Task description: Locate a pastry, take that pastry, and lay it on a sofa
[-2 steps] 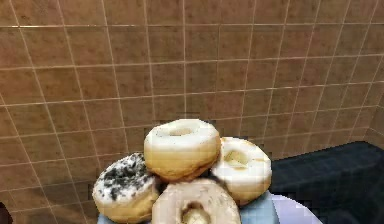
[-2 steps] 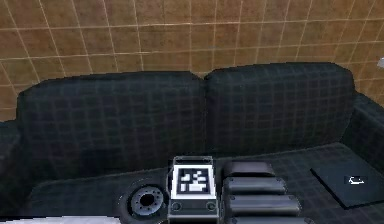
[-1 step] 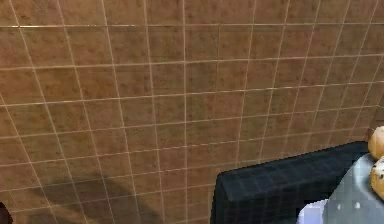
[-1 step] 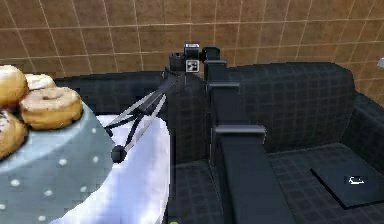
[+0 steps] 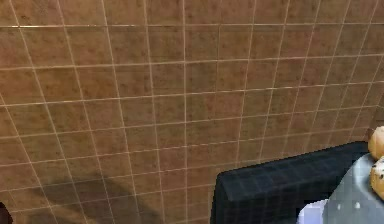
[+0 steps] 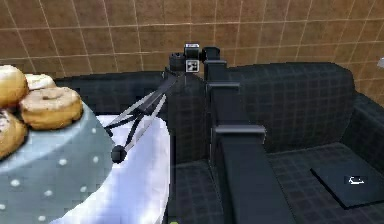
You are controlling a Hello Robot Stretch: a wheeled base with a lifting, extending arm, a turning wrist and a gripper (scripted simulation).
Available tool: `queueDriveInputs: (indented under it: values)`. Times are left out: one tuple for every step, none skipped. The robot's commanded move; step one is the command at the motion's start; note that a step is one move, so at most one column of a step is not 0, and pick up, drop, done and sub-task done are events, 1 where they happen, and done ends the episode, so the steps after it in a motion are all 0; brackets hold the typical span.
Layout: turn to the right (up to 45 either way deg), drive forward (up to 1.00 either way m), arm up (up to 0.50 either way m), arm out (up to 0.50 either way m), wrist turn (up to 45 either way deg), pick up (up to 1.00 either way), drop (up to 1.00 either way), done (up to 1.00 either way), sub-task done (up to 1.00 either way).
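Observation:
Round golden-brown pastries [image 6: 50, 105] lie on a pale blue-grey dotted mound [image 6: 45, 180] at the arm side view's left. They appear again as pastries [image 5: 377, 145] at the forward view's right edge. A black sofa [image 6: 290, 100] spans the arm side view, and its corner shows as the sofa [image 5: 270, 185] at the forward view's bottom right. The dark arm bar [image 6: 235, 150] rises over the sofa seat. My gripper [image 6: 116, 146] reaches down and left, its thin fingers [image 6: 140, 120] ending against the dotted mound and a white cloth [image 6: 135, 190]. I cannot tell whether it holds anything.
A brown tiled wall [image 6: 120, 25] stands behind the sofa and runs across as the tiled wall [image 5: 150, 90] in the forward view. A flat dark object [image 6: 345, 185] lies on the sofa seat at the arm side view's right.

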Motion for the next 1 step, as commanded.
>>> queueDriveInputs:
  values:
    - [0.0, 0.0, 0.0, 0.0, 45.0, 0.0, 0.0, 0.0, 0.0]
